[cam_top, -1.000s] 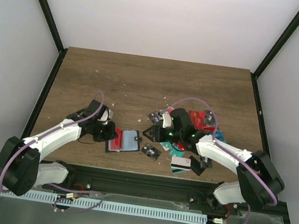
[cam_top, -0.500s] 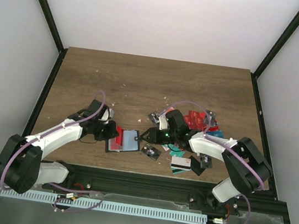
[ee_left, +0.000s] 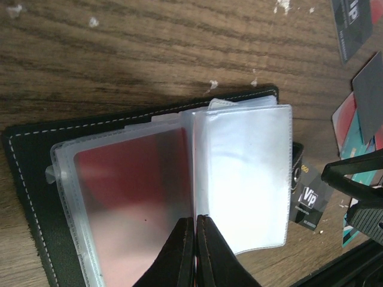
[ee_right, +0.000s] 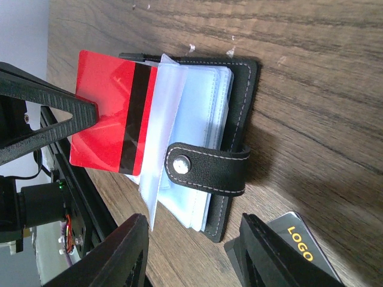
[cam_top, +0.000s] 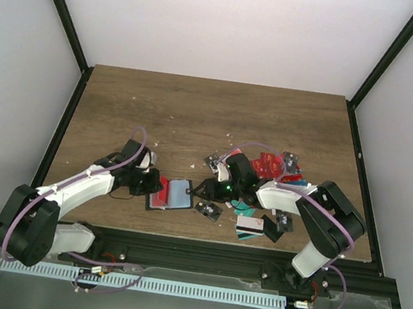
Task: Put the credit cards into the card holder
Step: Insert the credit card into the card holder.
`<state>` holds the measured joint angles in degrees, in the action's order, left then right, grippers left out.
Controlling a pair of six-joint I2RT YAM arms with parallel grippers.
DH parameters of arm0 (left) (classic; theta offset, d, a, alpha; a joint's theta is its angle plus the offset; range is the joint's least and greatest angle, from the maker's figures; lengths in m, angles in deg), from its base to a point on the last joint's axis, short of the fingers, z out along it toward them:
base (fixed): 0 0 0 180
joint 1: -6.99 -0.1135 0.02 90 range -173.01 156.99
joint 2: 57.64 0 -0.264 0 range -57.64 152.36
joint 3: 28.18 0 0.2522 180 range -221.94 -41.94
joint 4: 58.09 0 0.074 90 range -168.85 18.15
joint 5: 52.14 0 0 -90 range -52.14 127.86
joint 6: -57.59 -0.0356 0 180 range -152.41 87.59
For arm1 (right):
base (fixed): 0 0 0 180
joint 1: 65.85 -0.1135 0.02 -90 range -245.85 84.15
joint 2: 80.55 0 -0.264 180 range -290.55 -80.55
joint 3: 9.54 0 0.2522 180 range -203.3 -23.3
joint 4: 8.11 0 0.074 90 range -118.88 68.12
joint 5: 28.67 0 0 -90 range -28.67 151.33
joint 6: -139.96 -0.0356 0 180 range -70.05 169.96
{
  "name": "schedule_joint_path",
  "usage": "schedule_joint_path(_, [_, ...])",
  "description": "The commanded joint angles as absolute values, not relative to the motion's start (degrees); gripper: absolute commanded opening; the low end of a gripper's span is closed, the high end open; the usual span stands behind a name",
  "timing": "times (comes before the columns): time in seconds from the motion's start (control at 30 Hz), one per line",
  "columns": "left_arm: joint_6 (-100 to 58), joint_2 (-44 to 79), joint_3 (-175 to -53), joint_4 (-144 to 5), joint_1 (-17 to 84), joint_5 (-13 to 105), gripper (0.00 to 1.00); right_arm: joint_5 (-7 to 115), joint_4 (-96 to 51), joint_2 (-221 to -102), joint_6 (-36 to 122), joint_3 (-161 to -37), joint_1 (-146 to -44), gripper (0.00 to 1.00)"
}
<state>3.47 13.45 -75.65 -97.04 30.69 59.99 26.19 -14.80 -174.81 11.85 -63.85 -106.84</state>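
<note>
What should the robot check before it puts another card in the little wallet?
1. Card holder lying open: ok.
2. Clear sleeve looks empty: ok.
3. Left gripper shut at the sleeves' edge, really steadying them: cannot tell.
4. Right gripper holding a card: not ok, jaws open, no card.
5. Red card tucked fully in: not ok.
6. Loose credit cards lying nearby: ok.
</note>
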Motion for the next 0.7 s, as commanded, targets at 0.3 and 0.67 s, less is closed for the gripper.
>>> schedule_joint_path(0.3, [4.4, 14.9, -73.1, -90.5, 30.5, 62.7, 0.04, 23.4, -11.9, -179.0, 10.9, -66.2, -106.7, 0.43])
schedule_joint_path(0.67, [4.6, 12.6, -72.9, -90.3, 30.5, 63.1, 0.04, 23.8, -12.4, -180.3, 11.1, -67.2, -106.7, 0.42])
